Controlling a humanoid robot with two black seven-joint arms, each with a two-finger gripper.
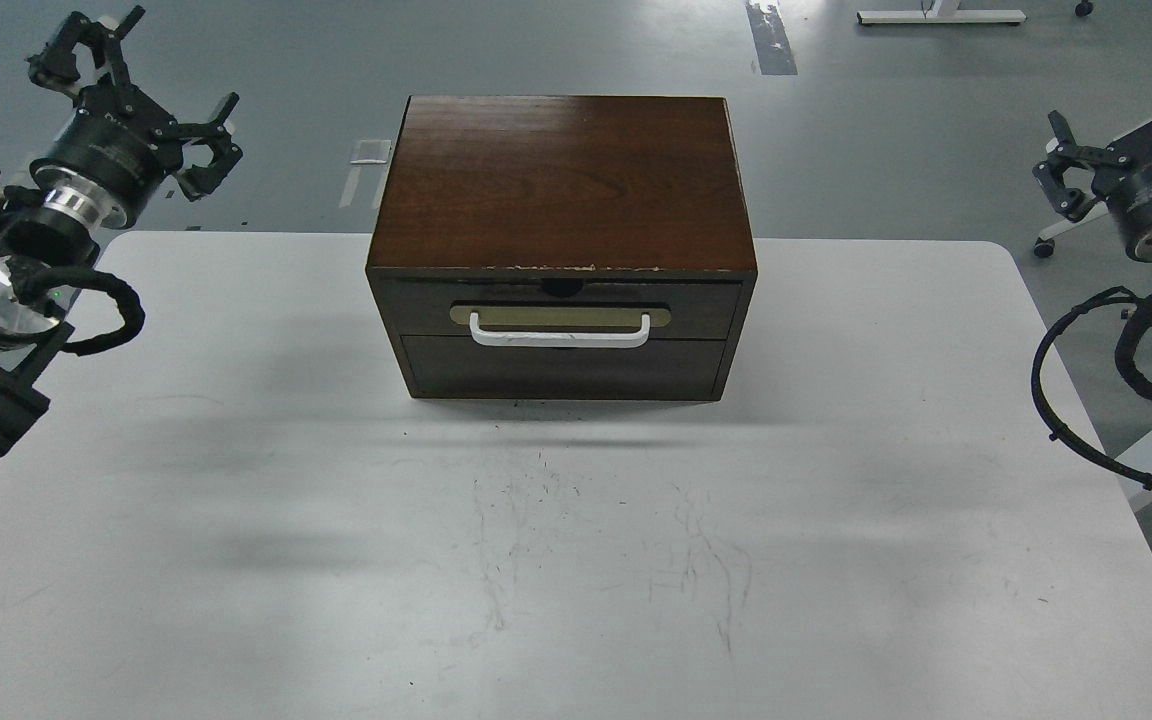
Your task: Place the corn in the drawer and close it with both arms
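Note:
The drawer (561,308) is the upper dark brown front of the wooden cabinet (563,180). It has a white bar handle (560,335) on a tan oval plate and sits pushed in, flush with the cabinet. The corn is out of view. My left gripper (131,75) is raised at the far left, well away from the cabinet, open and empty. My right gripper (1126,115) is raised at the far right edge, open and empty.
The cabinet stands at the back middle of a white table (576,560). A plain handleless dark panel (564,368) sits below the drawer. Grey floor lies beyond, with a white frame base (941,15) at the top right. Black cables (1086,420) hang by the right arm.

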